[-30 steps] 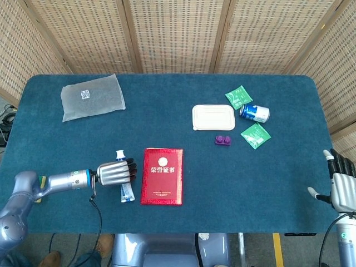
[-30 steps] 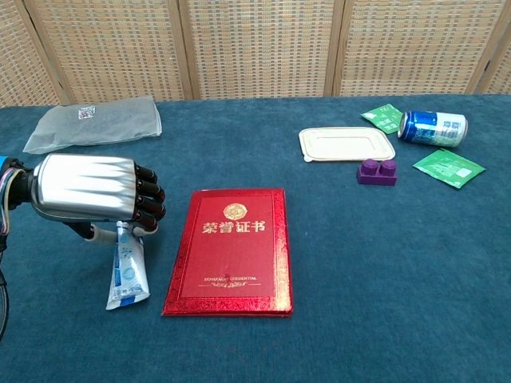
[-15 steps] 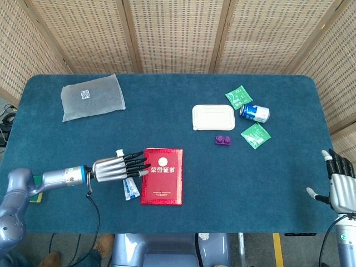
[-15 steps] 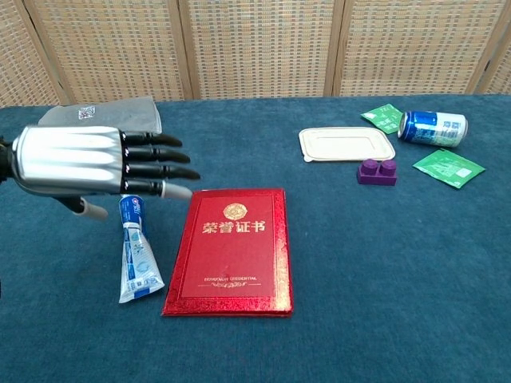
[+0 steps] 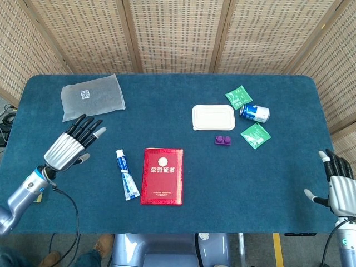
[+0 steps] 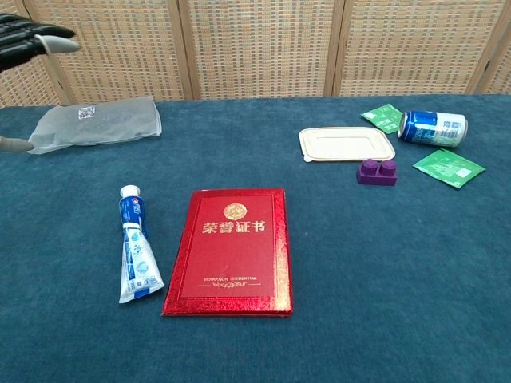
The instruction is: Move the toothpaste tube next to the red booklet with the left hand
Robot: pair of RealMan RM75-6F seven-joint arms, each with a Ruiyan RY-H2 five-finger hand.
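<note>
The blue-and-white toothpaste tube [image 5: 126,174] [image 6: 135,254] lies flat on the blue table, just left of the red booklet [image 5: 162,176] [image 6: 231,250], cap pointing away from me. My left hand [image 5: 71,145] hovers left of the tube and well apart from it, fingers spread, holding nothing. Only its fingertips [image 6: 32,37] show at the top left of the chest view. My right hand [image 5: 340,184] hangs at the table's near right corner, fingers apart and empty.
A clear plastic bag [image 5: 92,96] lies at the back left. At the right sit a white lidded tray [image 5: 214,117], a purple block [image 5: 223,139], a blue can [image 5: 255,113] and two green sachets [image 5: 255,135].
My left hand let go of the tube, opened, then lifted and drew back to the left. The tube stays beside the booklet. The right hand barely moved.
</note>
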